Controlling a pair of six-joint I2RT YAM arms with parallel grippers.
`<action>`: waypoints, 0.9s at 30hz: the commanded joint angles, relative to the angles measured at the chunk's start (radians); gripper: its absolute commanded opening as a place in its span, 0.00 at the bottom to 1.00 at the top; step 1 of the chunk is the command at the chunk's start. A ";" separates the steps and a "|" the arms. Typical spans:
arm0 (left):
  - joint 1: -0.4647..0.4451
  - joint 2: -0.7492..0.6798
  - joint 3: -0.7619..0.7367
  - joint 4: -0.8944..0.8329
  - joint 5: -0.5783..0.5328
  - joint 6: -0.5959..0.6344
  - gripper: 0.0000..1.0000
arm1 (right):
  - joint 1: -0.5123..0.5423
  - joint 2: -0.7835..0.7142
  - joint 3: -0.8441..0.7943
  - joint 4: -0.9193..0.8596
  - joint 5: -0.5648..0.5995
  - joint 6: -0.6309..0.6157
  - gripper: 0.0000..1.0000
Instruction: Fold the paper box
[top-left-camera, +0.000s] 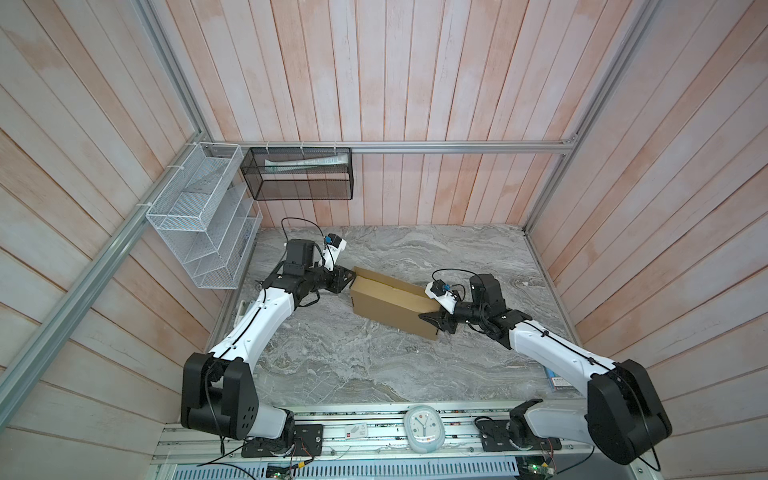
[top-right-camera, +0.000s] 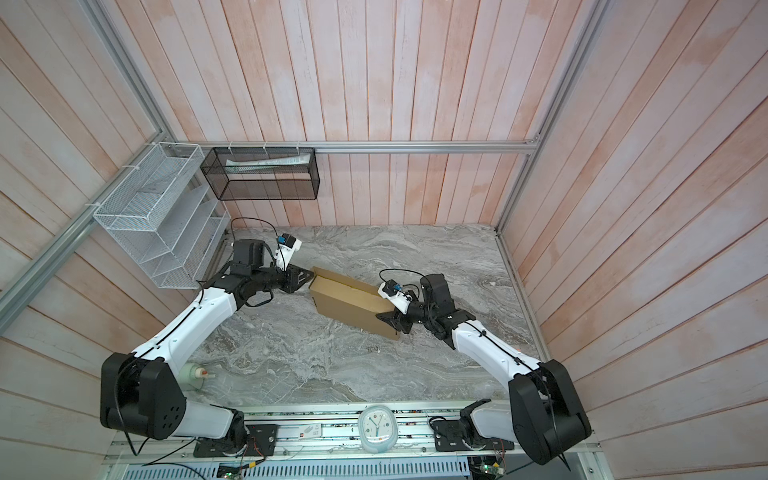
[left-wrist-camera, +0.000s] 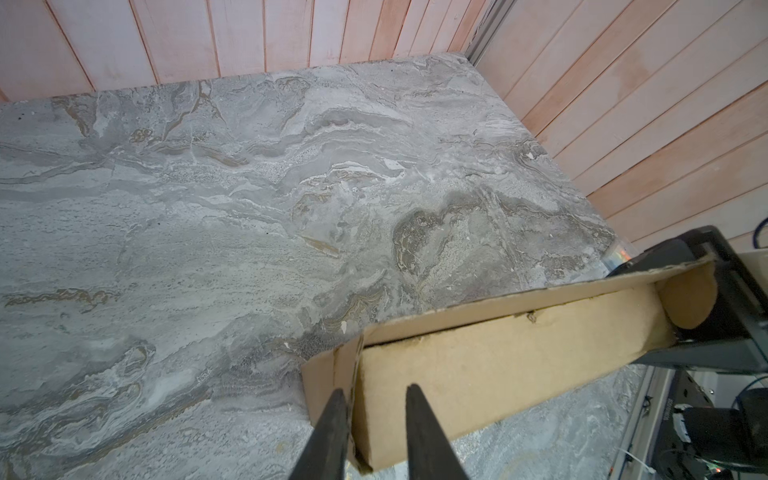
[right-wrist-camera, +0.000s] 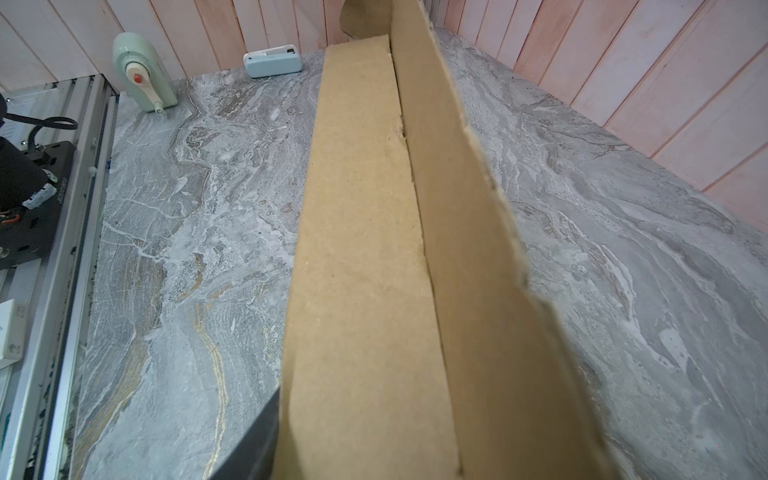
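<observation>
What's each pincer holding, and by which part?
The right pincer grips the box at its end; left pincer straddles the opposite end wall, not yet clamped.

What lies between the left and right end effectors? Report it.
The brown cardboard box, spanning from left end effector to right end effector, in both top views.
</observation>
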 joint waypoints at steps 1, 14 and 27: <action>-0.010 0.015 -0.013 0.007 0.024 -0.002 0.24 | 0.007 -0.019 0.000 0.022 -0.010 0.009 0.43; -0.024 0.013 -0.007 0.007 0.037 -0.033 0.19 | 0.009 -0.016 -0.003 0.027 -0.006 0.015 0.43; -0.040 0.004 -0.037 0.030 -0.022 -0.033 0.14 | 0.010 -0.017 -0.005 0.027 -0.004 0.015 0.43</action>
